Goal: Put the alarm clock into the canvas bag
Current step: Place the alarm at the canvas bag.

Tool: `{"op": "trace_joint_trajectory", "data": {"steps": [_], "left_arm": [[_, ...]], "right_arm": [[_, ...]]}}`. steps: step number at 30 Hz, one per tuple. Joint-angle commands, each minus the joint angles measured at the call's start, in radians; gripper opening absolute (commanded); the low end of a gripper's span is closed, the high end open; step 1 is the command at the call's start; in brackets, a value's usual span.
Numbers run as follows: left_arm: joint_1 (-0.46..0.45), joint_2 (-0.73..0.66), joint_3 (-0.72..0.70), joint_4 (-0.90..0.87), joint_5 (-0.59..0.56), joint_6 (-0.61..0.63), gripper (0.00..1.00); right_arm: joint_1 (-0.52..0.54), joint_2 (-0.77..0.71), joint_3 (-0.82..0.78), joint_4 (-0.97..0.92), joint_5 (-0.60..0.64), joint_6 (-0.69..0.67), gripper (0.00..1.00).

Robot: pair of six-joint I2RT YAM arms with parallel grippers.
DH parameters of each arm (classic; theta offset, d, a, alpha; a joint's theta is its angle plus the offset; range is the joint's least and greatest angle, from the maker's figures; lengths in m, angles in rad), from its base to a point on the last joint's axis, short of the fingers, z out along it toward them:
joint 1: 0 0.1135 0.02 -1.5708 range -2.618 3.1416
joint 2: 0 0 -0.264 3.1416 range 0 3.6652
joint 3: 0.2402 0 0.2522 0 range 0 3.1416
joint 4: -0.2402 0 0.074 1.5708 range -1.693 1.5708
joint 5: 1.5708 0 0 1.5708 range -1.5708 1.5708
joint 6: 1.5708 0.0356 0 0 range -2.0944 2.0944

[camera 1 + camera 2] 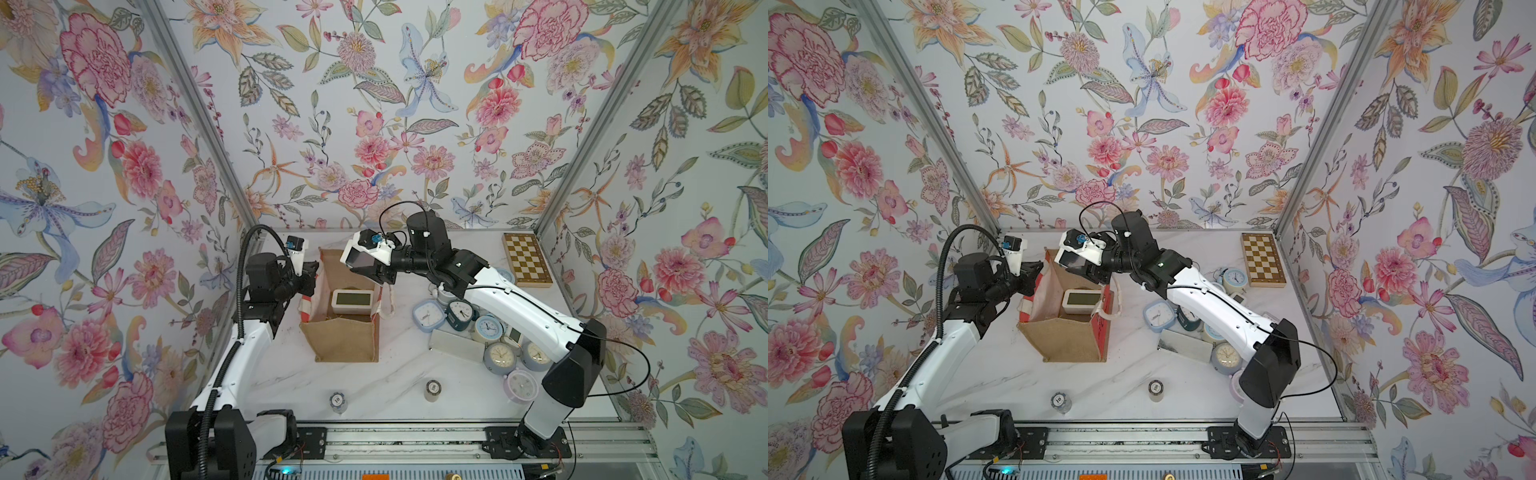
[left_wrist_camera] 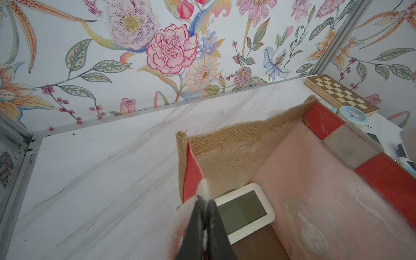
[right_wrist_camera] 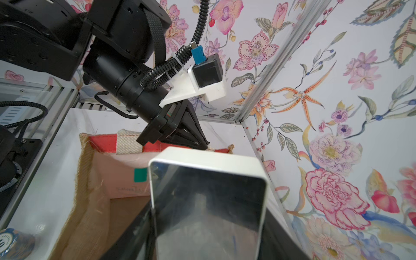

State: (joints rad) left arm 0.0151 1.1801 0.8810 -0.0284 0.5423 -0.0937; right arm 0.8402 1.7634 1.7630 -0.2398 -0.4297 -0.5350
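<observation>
The right gripper (image 1: 371, 272) is clamped on the alarm clock (image 3: 207, 198), a white slab with a dark, mirror-like face, its jaws set across the clock's sides. In both top views the clock hangs above the far edge of the canvas bag (image 1: 345, 340), near the corner closest to the right arm, and it is not yet inside. Across the opening, the left gripper (image 2: 203, 202) is pinched shut on the bag's striped rim by a whitish strap, which seems to hold the mouth spread wide. A white digital clock (image 1: 353, 302) already lies face up on the bag's floor. The step in hand looks like the drop. To do it well, the right arm should bring the clock further over the middle of the mouth, clear of the burlap rim and the strap on its own side. It should then lower the clock into the bag before the jaws part, so the clock lands softly beside or on the one already there instead of tipping off the edge. The left pinch should hold until then, since the soft wall may sag. Out on the counter (image 1: 291, 382), a pile of clocks (image 1: 478, 328) sits well apart by the right arm.
</observation>
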Motion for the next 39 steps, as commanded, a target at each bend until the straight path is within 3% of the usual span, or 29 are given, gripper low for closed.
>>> {"op": "trace_joint_trajectory", "data": {"steps": [1, 10, 21, 39], "left_arm": [[0.005, -0.026, -0.014, 0.014, -0.004, 0.008, 0.07], [0.004, -0.034, -0.016, 0.015, -0.004, 0.008, 0.07], [0.006, -0.043, -0.017, 0.016, -0.019, 0.008, 0.05], [0.006, -0.046, -0.017, 0.014, -0.021, 0.011, 0.04]], "right_arm": [[0.017, 0.074, 0.083, 0.032, -0.021, -0.075, 0.24], [0.031, 0.257, 0.203, -0.052, -0.024, -0.218, 0.22], [0.045, 0.438, 0.333, -0.245, 0.207, -0.385, 0.21], [0.072, 0.658, 0.489, -0.408, 0.415, -0.408, 0.27]]}}
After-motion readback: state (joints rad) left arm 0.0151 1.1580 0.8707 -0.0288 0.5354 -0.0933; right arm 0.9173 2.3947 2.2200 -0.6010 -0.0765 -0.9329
